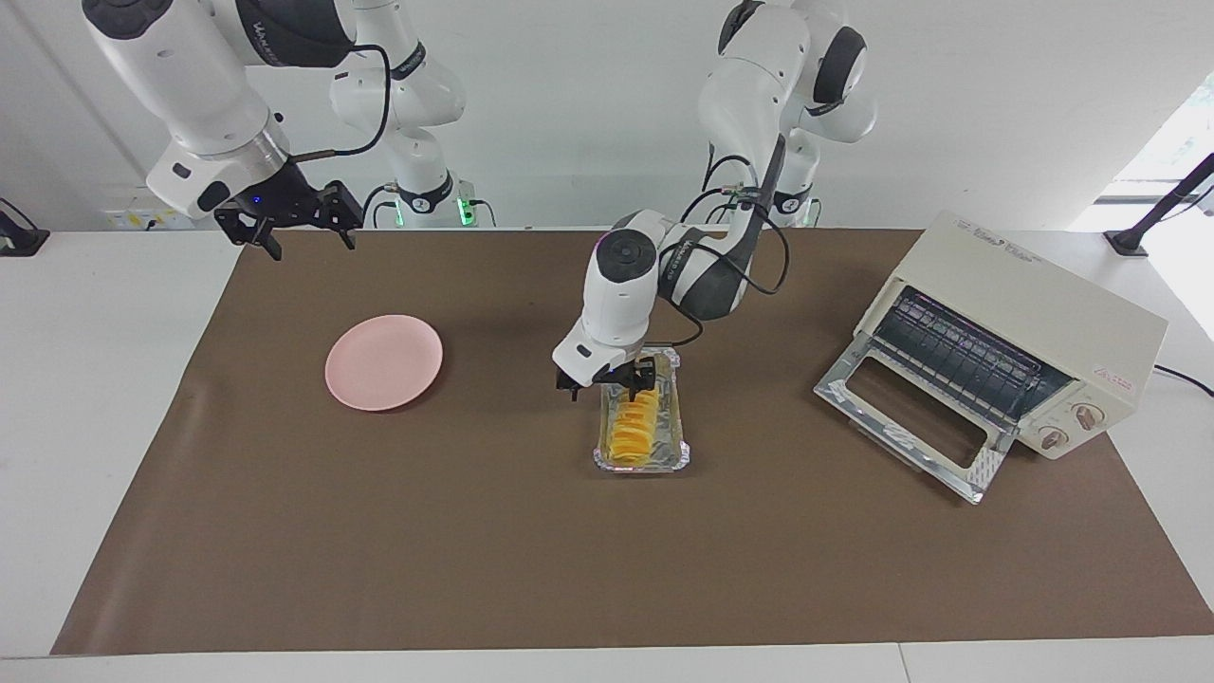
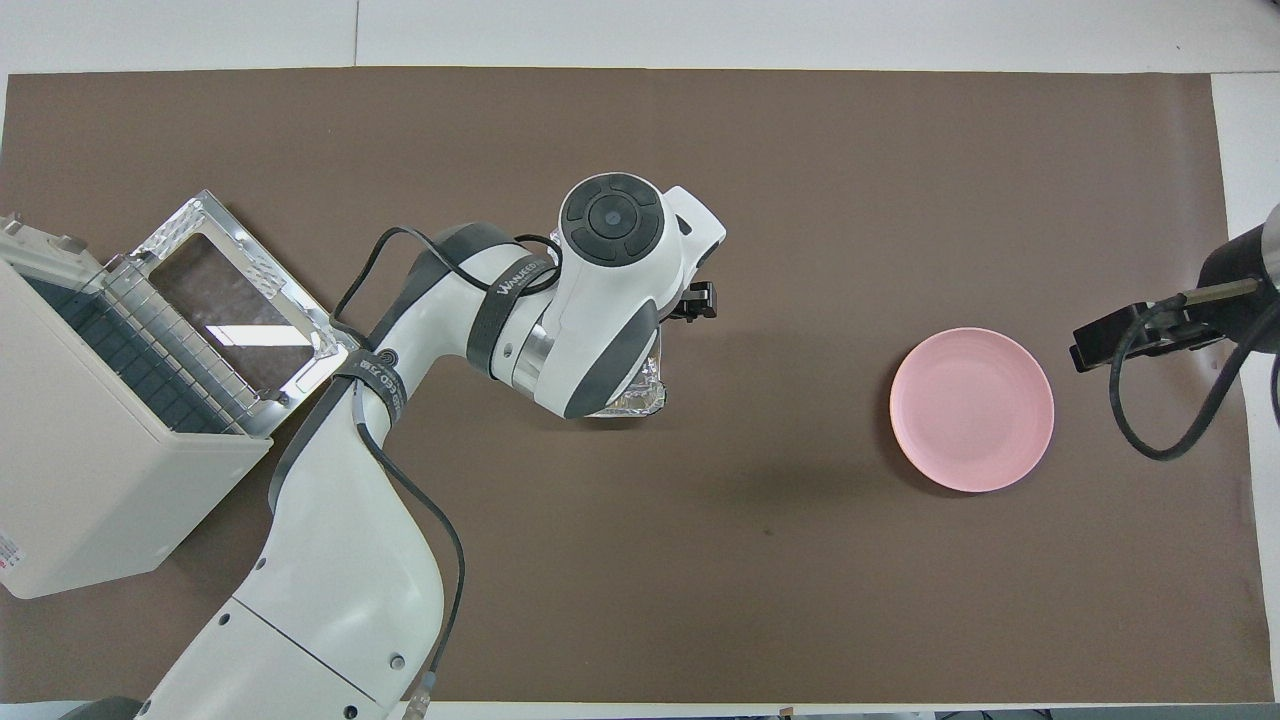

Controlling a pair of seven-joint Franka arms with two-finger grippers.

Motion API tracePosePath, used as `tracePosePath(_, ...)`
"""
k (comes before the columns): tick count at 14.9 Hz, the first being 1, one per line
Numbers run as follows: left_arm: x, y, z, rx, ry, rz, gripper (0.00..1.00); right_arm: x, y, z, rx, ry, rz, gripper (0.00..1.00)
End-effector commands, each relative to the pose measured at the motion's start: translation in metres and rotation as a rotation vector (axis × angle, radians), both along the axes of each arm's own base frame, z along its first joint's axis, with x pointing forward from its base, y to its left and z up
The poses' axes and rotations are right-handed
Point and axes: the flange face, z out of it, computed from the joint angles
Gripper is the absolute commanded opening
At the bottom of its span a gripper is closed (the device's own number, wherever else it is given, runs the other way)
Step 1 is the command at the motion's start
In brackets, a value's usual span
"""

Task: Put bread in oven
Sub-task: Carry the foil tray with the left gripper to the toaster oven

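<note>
Black left gripper hangs spread over the bread, whose ridged row lies in the foil tray, long axis running toward the robots. Right gripper, spread, waits; oven stands open.

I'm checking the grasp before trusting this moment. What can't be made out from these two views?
- Overhead view: the bread is hidden and most of the foil tray is covered by the left arm's wrist.
- Facing view: whether the left gripper touches the bread cannot be told; its body hides the slices nearest the robots.
- Overhead view: the right arm behind its gripper is cut off by the picture's edge.
- Both views: the oven interior past the rack is too dark.
</note>
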Motion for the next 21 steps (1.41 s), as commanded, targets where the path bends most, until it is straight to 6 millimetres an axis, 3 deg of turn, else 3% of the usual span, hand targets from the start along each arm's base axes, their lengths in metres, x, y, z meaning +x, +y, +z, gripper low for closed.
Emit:
tracePosePath(1,-0.005,-0.01,-0.011,0.022,-0.016,0.024,1.0,-0.011,-0.01,0.001,-0.022,0.004,0.026,1.0)
tracePosePath(4,-0.011,-0.013,-0.014,0.025,-0.008,0.069,0.9,-0.015,-0.01,0.007,-0.024,0.001,0.012,1.0)
tracePosePath(5,-0.01,-0.013,-0.014,0.024,-0.007,0.075,0.81,-0.015,-0.009,0.007,-0.024,0.001,0.015,1.0)
tracePosePath(6,-0.01,-0.012,-0.014,0.025,-0.005,0.083,0.66,-0.015,-0.007,0.008,-0.024,-0.004,0.02,1.0)
tracePosePath(8,-0.005,-0.004,-0.015,0.034,0.005,0.11,0.08,-0.014,-0.009,0.009,-0.024,-0.01,0.017,1.0)
tracePosePath(9,-0.001,0.001,-0.018,0.039,0.008,0.113,0.0,-0.014,-0.01,0.008,-0.024,-0.013,0.015,1.0)
tracePosePath(10,0.005,0.012,-0.022,0.049,0.014,0.129,0.0,-0.013,-0.01,0.008,-0.023,-0.014,0.015,1.0)
tracePosePath(15,0.0,0.021,-0.023,0.105,0.075,0.162,0.0,-0.01,-0.011,0.008,-0.02,-0.033,0.025,1.0)
tracePosePath(16,0.002,0.027,-0.016,0.132,0.091,0.198,0.0,-0.01,-0.012,0.008,-0.021,-0.033,0.02,1.0)
tracePosePath(18,0.019,0.051,0.025,0.168,0.092,0.259,0.0,-0.01,-0.013,0.009,-0.022,-0.033,0.006,1.0)
tracePosePath(21,0.061,0.115,0.058,0.231,0.087,0.382,0.0,-0.012,-0.012,0.009,-0.021,-0.022,0.015,1.0)
